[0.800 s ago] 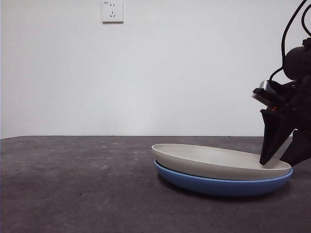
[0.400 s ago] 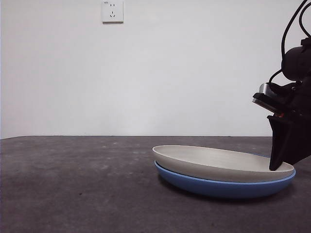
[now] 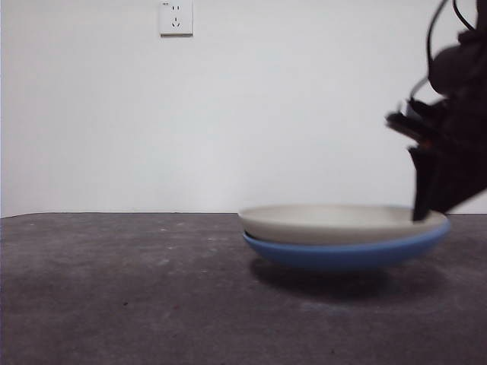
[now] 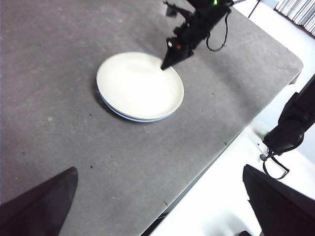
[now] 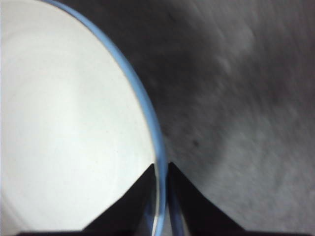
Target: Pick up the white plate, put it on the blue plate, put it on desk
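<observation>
The white plate (image 3: 335, 222) lies nested in the blue plate (image 3: 342, 255), right of centre over the desk (image 3: 114, 289). The stack is blurred and hangs slightly above the desk, with a shadow beneath it. My right gripper (image 3: 422, 217) holds the stack's right rim. In the right wrist view its jaws (image 5: 160, 172) are shut on the rims of the white plate (image 5: 64, 132) and the blue plate (image 5: 142, 98) together. The left wrist view shows the white plate (image 4: 138, 86) from high up, with the right gripper (image 4: 165, 65) at its far rim. My left gripper (image 4: 159, 169) is open, far above the desk.
A wall socket (image 3: 176, 17) sits high on the white wall behind. The desk's edge (image 4: 221, 147) runs close to the plates on one side, and a black stand (image 4: 285, 132) is beyond it.
The gripper's jaws closed on the stack's right rim and moved up. The right side of both plates rose, so the tilted stack now sits about level and off the desk.
</observation>
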{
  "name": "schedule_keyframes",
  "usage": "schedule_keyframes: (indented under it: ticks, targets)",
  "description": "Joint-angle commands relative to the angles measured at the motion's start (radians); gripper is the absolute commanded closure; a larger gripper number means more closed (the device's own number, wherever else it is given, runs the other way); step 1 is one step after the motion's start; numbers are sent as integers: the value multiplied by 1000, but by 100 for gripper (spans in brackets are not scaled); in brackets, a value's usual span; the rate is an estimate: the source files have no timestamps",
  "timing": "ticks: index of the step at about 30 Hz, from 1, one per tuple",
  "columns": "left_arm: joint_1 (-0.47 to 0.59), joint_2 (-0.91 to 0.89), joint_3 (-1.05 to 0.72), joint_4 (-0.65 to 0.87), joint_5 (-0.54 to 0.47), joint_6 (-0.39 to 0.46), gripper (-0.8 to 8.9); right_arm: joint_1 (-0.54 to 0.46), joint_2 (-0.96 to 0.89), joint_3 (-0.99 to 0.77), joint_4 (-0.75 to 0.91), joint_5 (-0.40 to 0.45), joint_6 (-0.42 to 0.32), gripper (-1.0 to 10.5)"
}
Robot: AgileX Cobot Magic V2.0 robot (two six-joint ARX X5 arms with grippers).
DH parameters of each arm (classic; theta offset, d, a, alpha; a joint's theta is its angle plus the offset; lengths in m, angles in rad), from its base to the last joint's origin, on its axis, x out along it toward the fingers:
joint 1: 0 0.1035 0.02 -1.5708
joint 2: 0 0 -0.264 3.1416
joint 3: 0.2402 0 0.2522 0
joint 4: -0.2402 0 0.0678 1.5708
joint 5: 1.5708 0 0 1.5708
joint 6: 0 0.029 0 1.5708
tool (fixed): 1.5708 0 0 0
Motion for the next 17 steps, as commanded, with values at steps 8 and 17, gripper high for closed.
schedule_keyframes:
  ticks: [8, 17]
  targets:
    - [-5, 3, 13, 12, -2, 13, 279, 152, 32, 114, 26, -12, 98, 941]
    - [-5, 3, 13, 12, -2, 13, 278, 228, 126, 114, 105, -25, 160, 941]
